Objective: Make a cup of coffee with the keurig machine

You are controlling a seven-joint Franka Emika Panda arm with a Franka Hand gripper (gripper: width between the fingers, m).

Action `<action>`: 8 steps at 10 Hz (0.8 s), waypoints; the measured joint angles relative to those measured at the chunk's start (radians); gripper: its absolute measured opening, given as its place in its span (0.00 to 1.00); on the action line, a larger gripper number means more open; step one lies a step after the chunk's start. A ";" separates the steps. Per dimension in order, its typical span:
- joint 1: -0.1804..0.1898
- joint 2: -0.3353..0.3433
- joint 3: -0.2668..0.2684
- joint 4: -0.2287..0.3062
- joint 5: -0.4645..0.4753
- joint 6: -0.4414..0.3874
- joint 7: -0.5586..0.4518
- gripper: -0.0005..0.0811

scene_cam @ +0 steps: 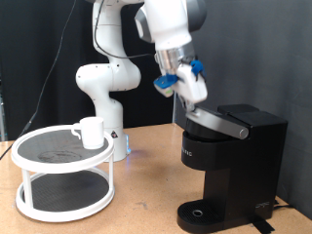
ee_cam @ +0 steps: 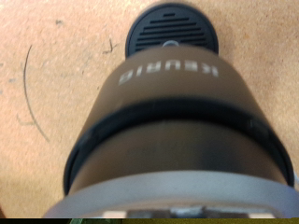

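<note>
Lid step at the keurig machine: gripper right at the lid handle.
Judging by 1 exterior view, lid looks part-raised; next move prob. needs a steady hold on that handle. Fingers are shut, can't tell whether they grip it, wrist view shows none. Cup sits well apart on the round rack, drip base bare.

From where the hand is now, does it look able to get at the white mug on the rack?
Probably yes. The hand hangs over the keurig machine at its lid, while the cup stands uncovered on the top tier of the white round rack toward the exterior view's left, with open space between them.
</note>
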 joint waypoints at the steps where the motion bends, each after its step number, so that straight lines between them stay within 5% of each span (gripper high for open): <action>1: -0.004 0.010 0.000 -0.026 -0.001 0.034 -0.002 0.01; 3: -0.005 0.026 0.000 -0.071 -0.001 0.089 -0.005 0.01; 8: -0.007 0.030 -0.003 -0.083 0.016 0.117 -0.027 0.01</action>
